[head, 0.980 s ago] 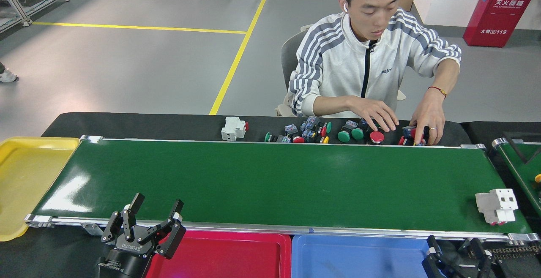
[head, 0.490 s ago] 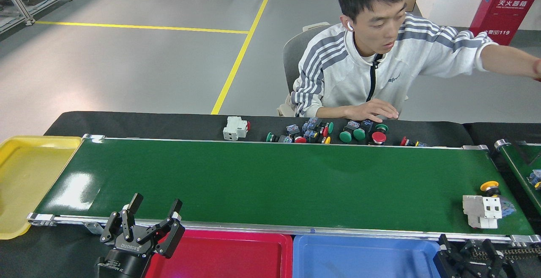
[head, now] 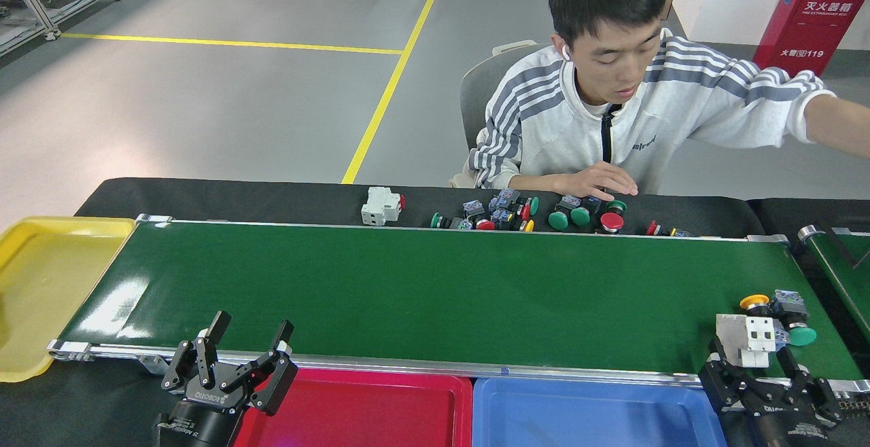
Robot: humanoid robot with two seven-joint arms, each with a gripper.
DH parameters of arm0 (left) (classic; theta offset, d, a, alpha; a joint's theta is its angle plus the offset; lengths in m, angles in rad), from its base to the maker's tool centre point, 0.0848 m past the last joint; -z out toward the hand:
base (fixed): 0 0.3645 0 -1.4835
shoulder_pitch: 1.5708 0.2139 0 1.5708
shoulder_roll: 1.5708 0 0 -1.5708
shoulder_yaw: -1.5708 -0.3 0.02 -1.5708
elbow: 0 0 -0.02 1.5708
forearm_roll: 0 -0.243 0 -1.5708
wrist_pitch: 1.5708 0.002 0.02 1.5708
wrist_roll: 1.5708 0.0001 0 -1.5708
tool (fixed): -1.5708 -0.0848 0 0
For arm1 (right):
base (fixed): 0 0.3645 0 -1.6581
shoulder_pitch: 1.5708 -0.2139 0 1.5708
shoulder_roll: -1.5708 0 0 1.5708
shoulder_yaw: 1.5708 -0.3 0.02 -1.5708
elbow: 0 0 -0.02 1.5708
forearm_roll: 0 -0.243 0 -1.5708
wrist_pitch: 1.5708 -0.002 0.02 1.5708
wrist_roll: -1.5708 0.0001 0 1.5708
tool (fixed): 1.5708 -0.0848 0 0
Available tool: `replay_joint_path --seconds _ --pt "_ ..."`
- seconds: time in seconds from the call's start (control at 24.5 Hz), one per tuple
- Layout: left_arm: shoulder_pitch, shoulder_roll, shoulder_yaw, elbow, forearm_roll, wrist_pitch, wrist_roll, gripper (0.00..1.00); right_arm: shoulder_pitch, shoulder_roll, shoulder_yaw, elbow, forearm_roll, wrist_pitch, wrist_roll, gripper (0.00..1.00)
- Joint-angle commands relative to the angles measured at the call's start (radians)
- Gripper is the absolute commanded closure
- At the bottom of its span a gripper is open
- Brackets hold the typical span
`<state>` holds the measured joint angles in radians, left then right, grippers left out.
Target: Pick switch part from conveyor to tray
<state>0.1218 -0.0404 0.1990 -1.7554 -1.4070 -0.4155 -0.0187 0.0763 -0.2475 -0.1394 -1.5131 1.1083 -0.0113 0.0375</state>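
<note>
No parts in red tray (head: 353, 409) or blue tray (head: 591, 413) yet. White breaker (head: 746, 340) on conveyor (head: 421, 297), unpicked. Right gripper (head: 754, 365) open around it, not closed; left gripper (head: 248, 338) open, empty.

White switch part (head: 746, 340) moved left w/ belt; right gripper (head: 754, 367) moved beneath it.

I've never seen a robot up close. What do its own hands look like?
Both are black metal claws. The left gripper has two jointed fingers with flat pads, exposed linkages and white ROBOTIQ lettering on a round black wrist. The right gripper looks alike, partly cut off at the frame's edge.
</note>
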Motion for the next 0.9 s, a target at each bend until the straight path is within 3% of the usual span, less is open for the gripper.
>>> replay_joint_path --seconds 0.0,0.12,0.2,0.24,0.37,0.61,0.65,0.69,0.73,0.82,0.86 --pt "-0.014 0.008 0.002 -0.01 0.0 0.0 0.003 0.0 -0.015 -0.007 0.012 -0.001 0.005 -0.002 0.015 0.28" --pt "-0.018 0.01 -0.001 -0.01 -0.004 0.038 -0.02 0.0 -0.007 -0.013 0.029 -0.001 0.038 -0.044 0.013 0.71" --pt "-0.013 0.011 -0.003 -0.009 -0.012 0.054 -0.055 0.0 -0.004 -0.009 0.029 -0.002 0.039 -0.093 0.012 0.91" --pt "-0.008 0.011 0.0 -0.007 -0.036 0.054 -0.061 0.0 -0.003 -0.006 0.029 -0.006 0.039 -0.118 0.007 0.96" --pt "0.001 0.01 0.005 -0.006 -0.112 0.057 -0.061 0.0 0.028 -0.001 0.029 -0.041 0.039 -0.179 -0.031 0.99" --pt "0.016 0.007 0.022 0.022 -0.11 0.09 -0.056 0.0 0.169 0.001 0.029 -0.207 0.03 -0.42 -0.09 0.99" --pt "0.016 0.004 0.022 0.022 -0.109 0.09 -0.056 0.0 0.191 0.001 0.029 -0.23 0.03 -0.47 -0.091 0.98" --pt "0.016 0.002 0.023 0.02 -0.109 0.09 -0.056 0.0 0.218 0.002 0.029 -0.249 0.019 -0.564 -0.091 0.87" --pt "0.016 0.005 0.025 0.017 -0.104 0.09 -0.056 0.0 0.232 0.005 0.031 -0.251 0.002 -0.65 -0.088 0.68" --pt "0.015 0.005 0.026 0.014 -0.101 0.086 -0.056 0.0 0.257 0.025 0.032 -0.251 -0.016 -0.748 -0.082 0.42" --pt "0.01 0.007 0.026 0.014 -0.098 0.086 -0.056 0.0 0.267 0.04 0.032 -0.251 -0.018 -0.774 -0.082 0.19"
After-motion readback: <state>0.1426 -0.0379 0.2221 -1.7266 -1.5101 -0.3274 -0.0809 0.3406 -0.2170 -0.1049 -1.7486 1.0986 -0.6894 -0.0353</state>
